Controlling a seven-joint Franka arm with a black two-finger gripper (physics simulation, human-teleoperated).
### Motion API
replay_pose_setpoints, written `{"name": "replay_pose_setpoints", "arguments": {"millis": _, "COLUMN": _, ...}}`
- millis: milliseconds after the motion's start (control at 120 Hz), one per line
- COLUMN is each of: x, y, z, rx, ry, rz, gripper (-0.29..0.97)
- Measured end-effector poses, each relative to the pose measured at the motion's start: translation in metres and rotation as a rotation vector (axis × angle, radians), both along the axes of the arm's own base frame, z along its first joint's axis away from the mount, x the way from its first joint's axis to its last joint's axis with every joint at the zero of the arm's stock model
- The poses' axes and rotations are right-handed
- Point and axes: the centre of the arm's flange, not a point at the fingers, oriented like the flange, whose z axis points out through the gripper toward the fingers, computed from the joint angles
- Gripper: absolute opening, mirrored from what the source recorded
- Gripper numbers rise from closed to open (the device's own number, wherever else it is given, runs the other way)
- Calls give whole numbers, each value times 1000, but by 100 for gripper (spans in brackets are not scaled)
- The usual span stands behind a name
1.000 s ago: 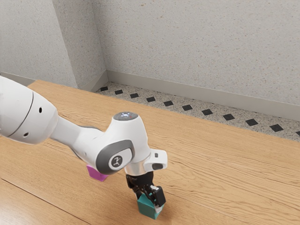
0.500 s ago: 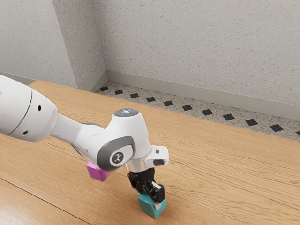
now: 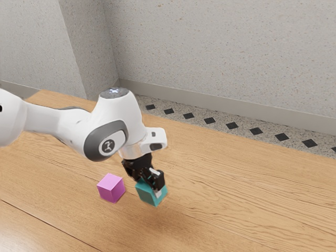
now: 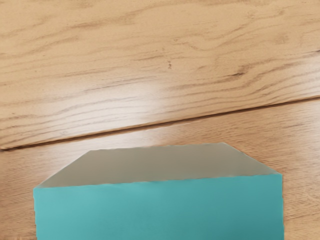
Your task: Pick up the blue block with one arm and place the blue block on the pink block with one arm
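My gripper (image 3: 149,185) is shut on the blue block (image 3: 153,194), a teal-blue cube that hangs in the air above the wooden table. The pink block (image 3: 111,188) rests on the table just toward the exterior view's left of the held cube, a small gap between them. In the wrist view the blue block (image 4: 160,210) sits right under my hand, with wood planks beyond it.
The wooden table (image 3: 236,178) stretches toward the exterior view's right. Behind it runs a tiled floor strip (image 3: 231,125) and a speckled grey wall (image 3: 220,47). My white arm (image 3: 63,126) comes in from the exterior view's left.
My gripper has lifted the blue block off the table and carried it up and toward the exterior view's left, close to the pink block, which is now uncovered by the arm.
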Motion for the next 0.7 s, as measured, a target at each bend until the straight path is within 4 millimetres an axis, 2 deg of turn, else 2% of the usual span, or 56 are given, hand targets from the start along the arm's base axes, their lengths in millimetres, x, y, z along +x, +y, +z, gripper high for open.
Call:
{"name": "replay_pose_setpoints", "arguments": {"millis": 92, "x": 5, "y": 29, "z": 9, "rx": 9, "ry": -2, "rz": 52, "gripper": 37}}
{"name": "replay_pose_setpoints", "arguments": {"millis": 192, "x": 6, "y": 51, "z": 16, "rx": 13, "ry": 1, "rz": 87, "gripper": 37}}
{"name": "replay_pose_setpoints", "arguments": {"millis": 500, "x": 2, "y": 90, "z": 28, "rx": 13, "ry": 27, "rz": 143, "gripper": 37}}
{"name": "replay_pose_setpoints", "arguments": {"millis": 700, "x": -14, "y": 123, "z": 30, "rx": 28, "ry": 43, "rz": 179, "gripper": 38}}
